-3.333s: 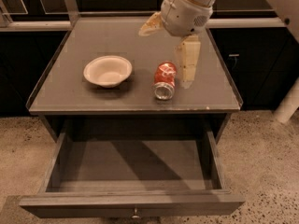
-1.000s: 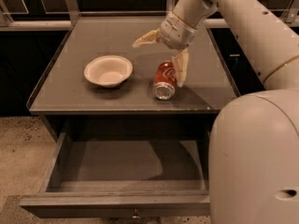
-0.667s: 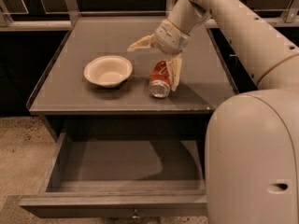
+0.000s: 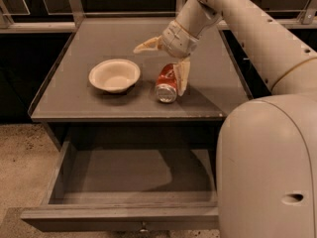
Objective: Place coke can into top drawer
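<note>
One gripper (image 4: 166, 61), fingers (image 4: 182, 76) spread, hovers over the white-swirled coke can (image 4: 167, 85).

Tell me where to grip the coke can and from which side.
Grip the coke can across its round body, midway along, from above. It lies on its side, silver end toward the front edge of the table, so both curved flanks can be reached. The gripper hangs open over it.
</note>
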Tool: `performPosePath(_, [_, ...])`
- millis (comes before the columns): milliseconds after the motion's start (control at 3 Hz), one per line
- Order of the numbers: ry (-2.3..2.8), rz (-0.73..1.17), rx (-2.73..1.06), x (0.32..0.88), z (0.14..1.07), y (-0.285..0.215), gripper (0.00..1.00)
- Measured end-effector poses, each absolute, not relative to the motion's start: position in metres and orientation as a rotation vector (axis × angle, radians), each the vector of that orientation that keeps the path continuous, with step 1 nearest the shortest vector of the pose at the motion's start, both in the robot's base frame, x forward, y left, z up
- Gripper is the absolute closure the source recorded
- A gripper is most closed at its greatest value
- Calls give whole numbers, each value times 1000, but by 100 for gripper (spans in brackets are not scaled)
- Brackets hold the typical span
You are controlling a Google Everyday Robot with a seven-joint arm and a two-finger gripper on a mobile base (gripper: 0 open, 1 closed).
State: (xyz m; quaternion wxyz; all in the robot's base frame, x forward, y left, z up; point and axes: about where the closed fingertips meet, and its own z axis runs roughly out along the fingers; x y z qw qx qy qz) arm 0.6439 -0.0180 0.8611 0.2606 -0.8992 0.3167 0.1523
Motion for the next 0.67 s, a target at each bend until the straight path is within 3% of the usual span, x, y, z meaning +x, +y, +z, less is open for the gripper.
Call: performPosePath(667, [860, 398, -2423, 649, 859, -14, 48])
